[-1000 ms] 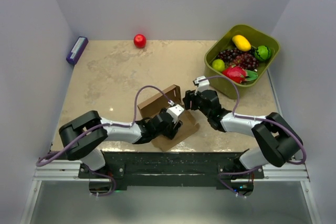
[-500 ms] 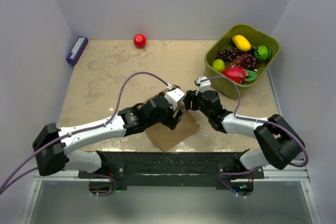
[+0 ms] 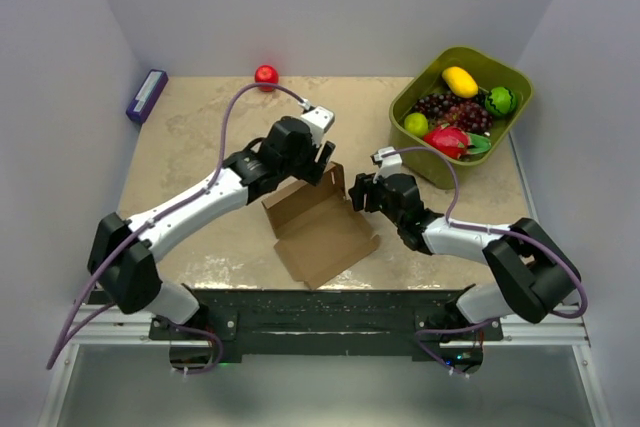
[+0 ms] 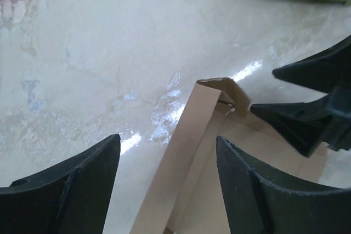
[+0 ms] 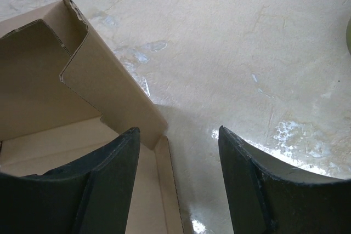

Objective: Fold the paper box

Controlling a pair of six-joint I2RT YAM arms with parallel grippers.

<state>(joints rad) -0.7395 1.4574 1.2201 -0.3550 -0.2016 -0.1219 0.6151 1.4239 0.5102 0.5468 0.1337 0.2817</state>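
Viewed from above, the plain brown thin cardboard box blank (image 3: 322,232), partly folded, lies on the beige marbled tabletop (image 3: 200,137) slightly below the middle of the frame. Its base panel is flat on the surface, and one wall stands raised along the panel's upper edge, ending in a notched corner tab.

**Left gripper** (image 3: 324,159): it is positioned above the upper edge of the box, just left of centre. In the left wrist view (image 4: 167,146) the two black fingers (image 4: 71,184) are spread wide. The raised cardboard wall (image 4: 186,152) runs up between them without touching either finger. Nothing is pinched.

**Right gripper** (image 3: 357,192): it is positioned at the upper right corner of the box, near the left gripper. In the right wrist view (image 5: 178,135) its fingers (image 5: 252,179) are also spread. The folded wall and corner tab (image 5: 44,80) fill the left of that frame, and the box edge runs down between the fingers. No grip on the cardboard is visible.

**Other items:**
- An olive-green plastic bin (image 3: 418,82) of assorted fruit sits at the upper right.
- A small red round fruit (image 3: 266,77) sits at the top centre edge of the table.
- A purple rectangular block (image 3: 147,95) sits at the upper left corner.
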